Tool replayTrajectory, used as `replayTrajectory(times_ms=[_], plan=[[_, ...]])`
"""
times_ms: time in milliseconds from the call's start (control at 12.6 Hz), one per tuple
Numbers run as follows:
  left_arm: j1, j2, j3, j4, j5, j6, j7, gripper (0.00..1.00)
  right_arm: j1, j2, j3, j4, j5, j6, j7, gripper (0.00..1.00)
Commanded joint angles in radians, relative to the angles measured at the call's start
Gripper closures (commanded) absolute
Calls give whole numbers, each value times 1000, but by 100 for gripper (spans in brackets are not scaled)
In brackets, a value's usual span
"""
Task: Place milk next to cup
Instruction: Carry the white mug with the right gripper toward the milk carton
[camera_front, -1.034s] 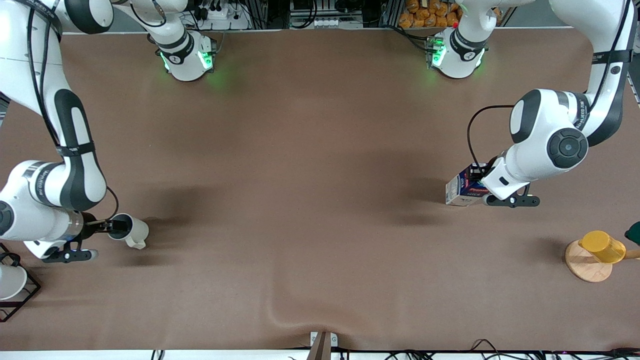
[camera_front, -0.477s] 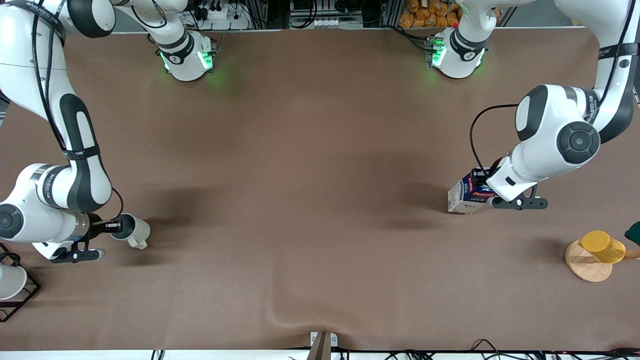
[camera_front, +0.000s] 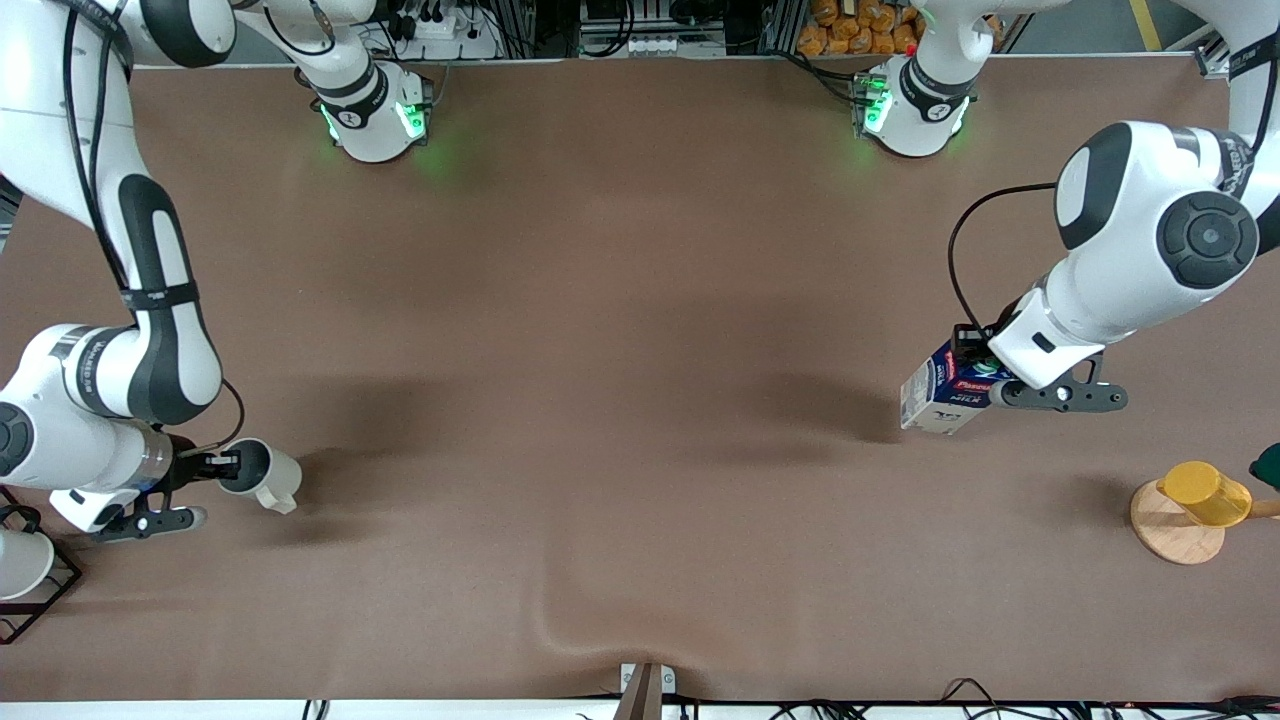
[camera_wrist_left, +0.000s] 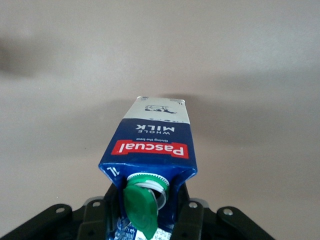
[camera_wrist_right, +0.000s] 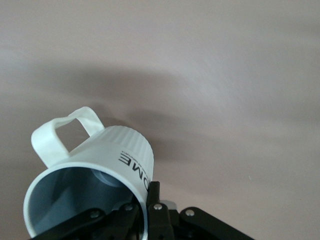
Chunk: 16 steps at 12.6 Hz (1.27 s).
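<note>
Both arms are mid-carry, the left gripper (camera_front: 985, 392) pinching the milk (camera_front: 940, 392) at three o'clock, the right gripper (camera_front: 228, 466) clamping the cup (camera_front: 262, 475) rim at nine, so next they need to converge

Milk and cup at opposite ends of the table

The milk (camera_front: 945, 392) is toward the left arm's end, well apart from the cup (camera_front: 262, 473) toward the right arm's end. A yellow cup (camera_front: 1204, 493) sits on a wooden disc (camera_front: 1172, 538), nearer the front camera than the milk.
</note>
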<state>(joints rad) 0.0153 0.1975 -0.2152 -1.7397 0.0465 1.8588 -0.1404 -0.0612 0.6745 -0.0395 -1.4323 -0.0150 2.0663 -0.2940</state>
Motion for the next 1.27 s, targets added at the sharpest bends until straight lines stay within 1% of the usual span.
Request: replayTrajectory(times_ms=[0,159,239,398,477,557,795,1114,1193], plan=[[3,-9,-27,25,-11,-24,-19,53,119,-30,-3,38,12,-46,-60,100],[3,-20,-52,28,-11,-23,-43,53,217,-30,9,49,10,-51,-103,100],[3,-20,-61,26,-11,-24,-62,53,254,-29,27,50,10,-51,-135,100],[5,-24,-72,28,-11,-24,-77,53,300,-30,70,65,9,-55,-149,100],[5,-26,-73,26,-14,-29,-79,53,313,-27,87,79,6,-78,-151,100],[5,-26,-76,28,-14,-58,-80,53,329,-23,108,90,3,-96,-157,100],[5,-35,-81,38,-14,-64,-82,53,420,-12,115,93,0,-74,-163,100],[2,-27,-79,55,-17,-66,-84,53,532,29,113,101,-6,73,-162,100],[6,-32,-79,51,-17,-70,-81,52,553,34,113,99,-2,87,-148,100]])
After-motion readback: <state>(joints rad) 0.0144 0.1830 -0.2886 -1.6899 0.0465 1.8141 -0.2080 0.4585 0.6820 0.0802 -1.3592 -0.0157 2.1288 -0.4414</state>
